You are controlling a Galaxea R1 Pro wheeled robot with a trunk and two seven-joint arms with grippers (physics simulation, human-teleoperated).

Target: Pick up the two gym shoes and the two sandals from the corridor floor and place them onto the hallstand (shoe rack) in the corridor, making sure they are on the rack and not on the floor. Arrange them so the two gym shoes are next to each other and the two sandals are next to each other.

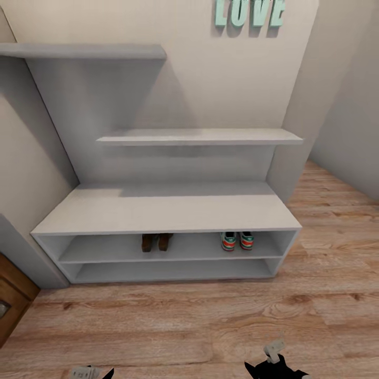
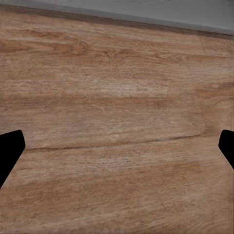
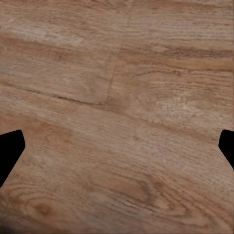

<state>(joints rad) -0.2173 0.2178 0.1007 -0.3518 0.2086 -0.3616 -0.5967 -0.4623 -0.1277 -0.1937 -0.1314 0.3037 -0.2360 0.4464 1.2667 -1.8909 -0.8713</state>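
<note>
The pale grey hallstand [image 1: 163, 210] fills the middle of the head view, with teal "LOVE" letters [image 1: 249, 12] on the wall above it. On its upper open shelf the two brown sandals [image 1: 156, 241] stand side by side left of centre. The two gym shoes [image 1: 237, 240] sit next to each other further right on the same shelf, heels facing me. My left gripper [image 2: 117, 151] hangs open over bare wood floor [image 2: 117, 97]. My right gripper [image 3: 117, 151] is open too, above the floor [image 3: 126, 97], nothing between its fingers. Both arms show at the head view's lower edge.
Wood-grain flooring [image 1: 173, 321] spreads in front of the rack and runs on to the right [image 1: 337, 210]. A brown wooden door or cabinet edge [image 1: 13, 300] stands at the lower left. Two staggered wall shelves [image 1: 200, 137] hang above the bench. The lowest shelf [image 1: 173, 269] holds nothing.
</note>
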